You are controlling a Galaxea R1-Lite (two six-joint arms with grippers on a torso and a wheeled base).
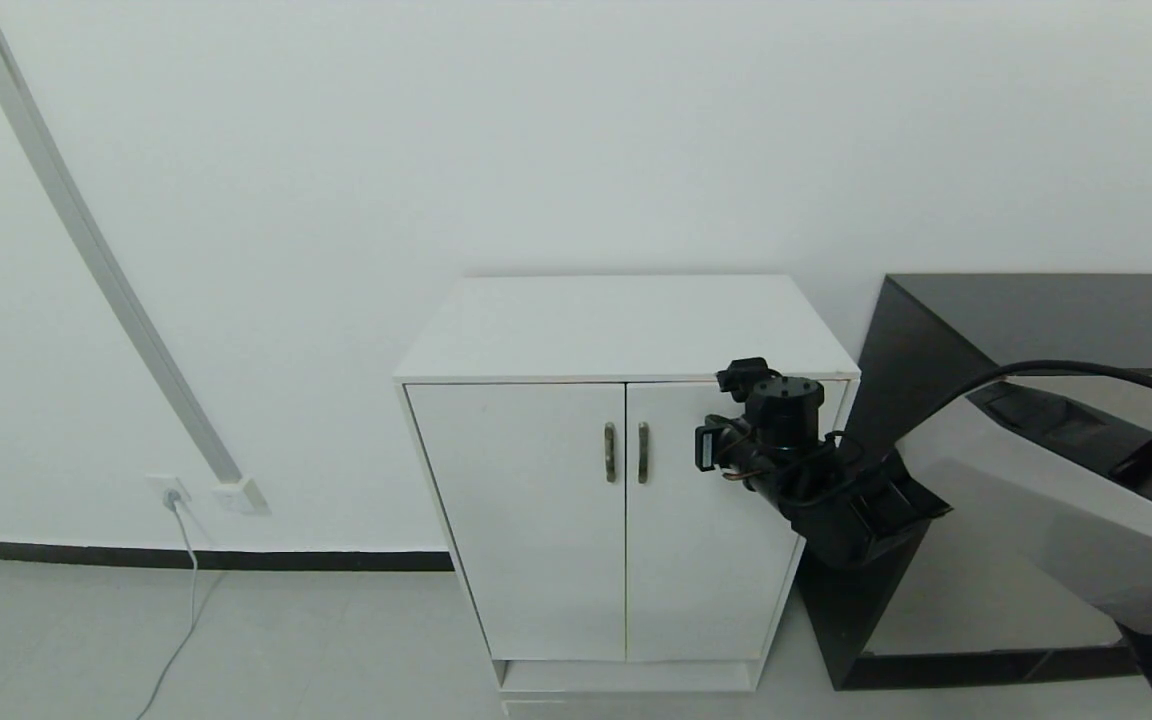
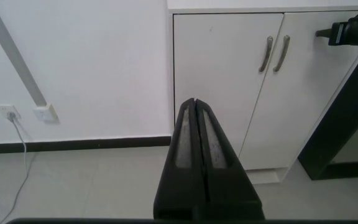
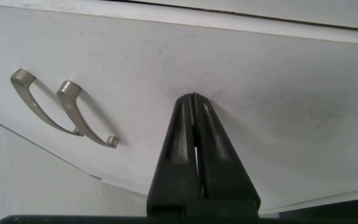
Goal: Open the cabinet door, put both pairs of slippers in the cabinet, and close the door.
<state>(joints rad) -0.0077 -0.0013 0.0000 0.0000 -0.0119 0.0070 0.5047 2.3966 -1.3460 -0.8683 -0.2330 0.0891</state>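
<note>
Cabinet (image 1: 536, 520), white and two-doored, stands on the floor (image 1: 316, 640) against the wall (image 1: 576, 130) in the head view. Both doors are shut, with the metal handles (image 1: 643, 452) side by side at the middle seam. The right pincer (image 1: 708, 447) sits before the upper part of the right door, near the handles. In the left wrist view the left pincer (image 2: 195, 104), fingers pressed together, hangs well apart from the cabinet. In the right wrist view the right pincer, fingers together, points close at the door face; whether it touches cannot be told.
</note>
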